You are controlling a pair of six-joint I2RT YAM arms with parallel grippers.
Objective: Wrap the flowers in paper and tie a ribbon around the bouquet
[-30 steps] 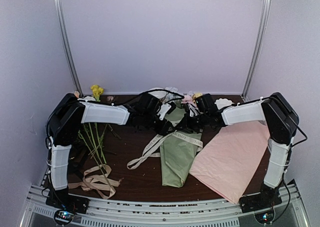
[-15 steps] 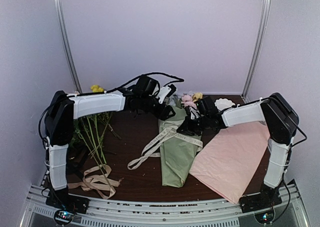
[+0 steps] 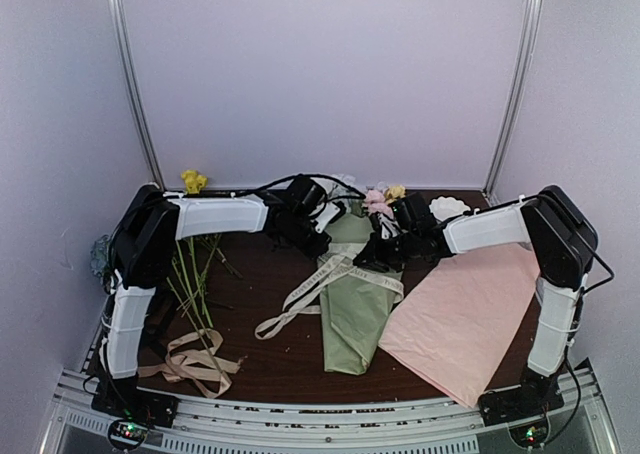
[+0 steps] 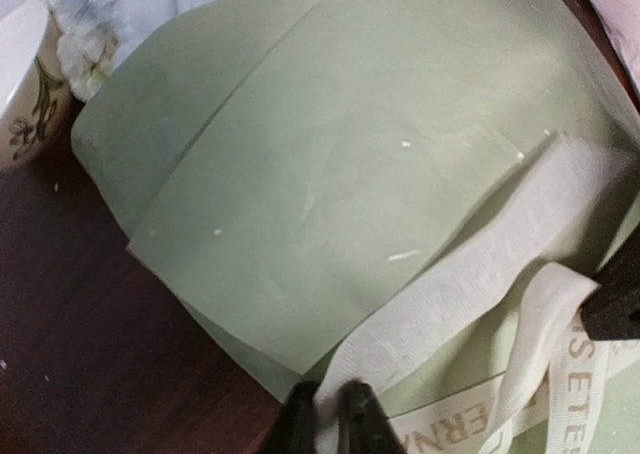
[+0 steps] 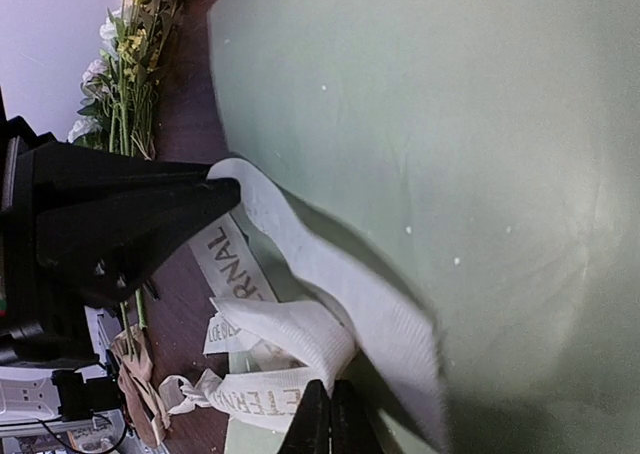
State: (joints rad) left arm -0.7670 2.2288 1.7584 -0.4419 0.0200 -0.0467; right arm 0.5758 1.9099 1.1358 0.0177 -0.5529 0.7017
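The bouquet (image 3: 355, 304) is an olive-green paper cone lying mid-table, with pink and yellow blooms (image 3: 380, 196) at its far, wide end. The cream lettered ribbon (image 3: 340, 269) crosses the cone and trails off to the left on the table. My left gripper (image 3: 322, 236) sits at the cone's left edge, and in the left wrist view it (image 4: 328, 419) is shut on the ribbon (image 4: 480, 274) over the paper (image 4: 330, 174). My right gripper (image 3: 378, 257) is at the cone's right side. In the right wrist view it (image 5: 331, 424) pinches a fold of the ribbon (image 5: 330, 284).
Loose green-stemmed flowers (image 3: 190, 274) lie at the left. A plain tan ribbon (image 3: 190, 359) is bunched near the front left. A plain pink sheet (image 3: 460, 314) lies right of the cone. A white cup with a flower print (image 4: 20, 74) stands beside the cone's wide end.
My left gripper lifted away from the cone and opened, then came back down and closed on the ribbon. The right gripper stayed still, holding the ribbon.
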